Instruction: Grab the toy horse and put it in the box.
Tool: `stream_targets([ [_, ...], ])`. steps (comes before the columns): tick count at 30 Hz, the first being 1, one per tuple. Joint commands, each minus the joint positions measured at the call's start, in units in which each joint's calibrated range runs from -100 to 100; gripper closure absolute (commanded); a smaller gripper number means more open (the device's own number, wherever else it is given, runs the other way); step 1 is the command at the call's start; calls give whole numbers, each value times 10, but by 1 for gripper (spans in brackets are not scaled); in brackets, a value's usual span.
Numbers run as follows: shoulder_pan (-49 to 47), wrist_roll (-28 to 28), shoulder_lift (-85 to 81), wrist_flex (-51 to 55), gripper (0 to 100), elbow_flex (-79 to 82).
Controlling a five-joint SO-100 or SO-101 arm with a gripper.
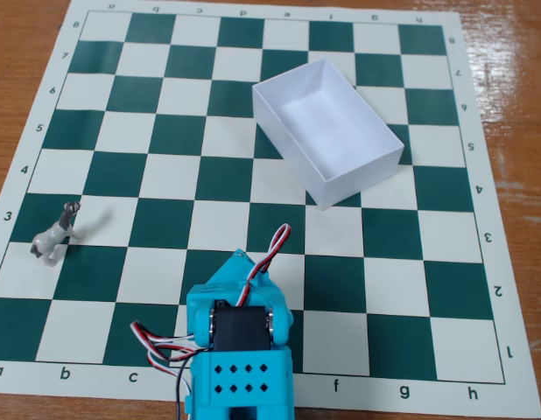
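Note:
The toy horse (56, 231) is a tiny grey-and-white figurine with a darker head. It stands at the left edge of the chessboard, on the border of a white and a green square. The box (368, 178) is white, open-topped and empty, and it sits slanted on the right half of the board. My turquoise arm (240, 341) is folded at the front edge of the board, well apart from both. Its pointed front end (241, 259) faces the board. I cannot make out separate fingers there.
The green-and-white chessboard mat (253, 219) lies on a wooden table (516, 70). Red, white and black cables (275, 245) loop over the arm and out to its left side.

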Motion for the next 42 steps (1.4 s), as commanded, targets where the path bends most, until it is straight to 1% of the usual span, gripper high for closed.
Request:
stream_targets([
  [1,-4,-2,-2,2,100,4],
  [15,-4,-2,-2,2,100,4],
  [20,-18,-2,-2,2,100,4],
  [23,18,0,-2,-2,100,4],
  [26,28,2,-2,-2,100,4],
  [32,39,37,-2,-5,100,3],
  [34,43,44,-2,-18,98,2],
  [37,41,44,8,-37,97,-51],
  [40,19,44,118,-67,97,-177],
  [42,5,42,219,-54,96,-299],
])
